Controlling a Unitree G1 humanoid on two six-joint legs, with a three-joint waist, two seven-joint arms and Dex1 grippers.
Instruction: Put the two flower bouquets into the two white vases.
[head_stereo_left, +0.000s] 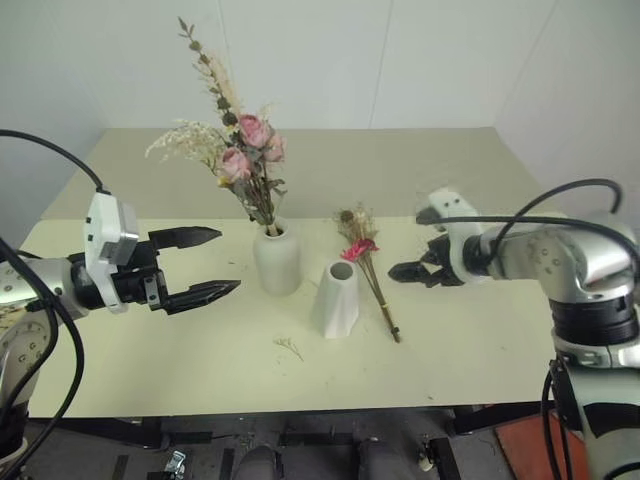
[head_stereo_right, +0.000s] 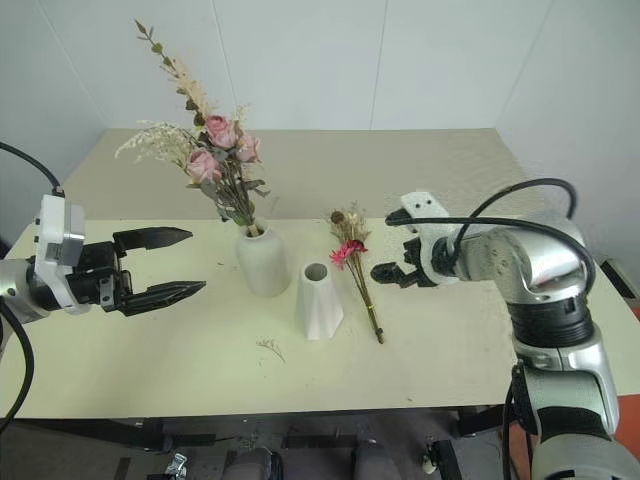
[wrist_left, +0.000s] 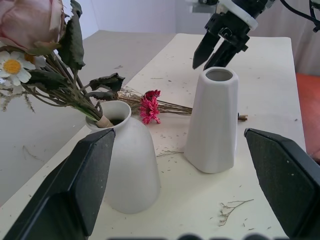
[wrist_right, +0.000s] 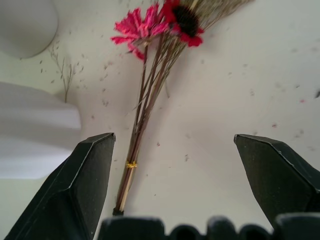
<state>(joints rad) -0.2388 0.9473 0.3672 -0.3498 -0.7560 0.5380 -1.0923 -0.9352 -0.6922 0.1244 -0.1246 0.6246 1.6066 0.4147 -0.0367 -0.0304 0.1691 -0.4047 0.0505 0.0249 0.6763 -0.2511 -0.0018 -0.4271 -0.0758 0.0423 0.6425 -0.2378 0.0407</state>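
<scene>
table (head_stereo_left: 480, 180) pale cream, carries all task items near its middle. rose bouquet (head_stereo_left: 240, 160), the larger one, stands upright with its stems in the rounded vase (head_stereo_left: 277, 260); pale pink heads, green leaves and beige grasses rise well above the lip. cone vase (head_stereo_left: 337, 300) stands empty just to the right of the rounded vase, apart from it, mouth open upward. small bouquet (head_stereo_left: 368, 275) lies flat on the table just to the right of the cone vase, magenta flower and brown seed head toward the far side, stems bound with a thin yellow tie toward the near edge. left gripper (head_stereo_left: 205, 265) hovers level to the left of the rounded vase, fingers spread, holding nothing. right gripper (head_stereo_left: 408, 270) hangs above the table just right of the small bouquet, pointing toward it, fingers spread, holding nothing. loose dried sprig (head_stereo_left: 289, 346) lies near the front of the cone vase.
</scene>
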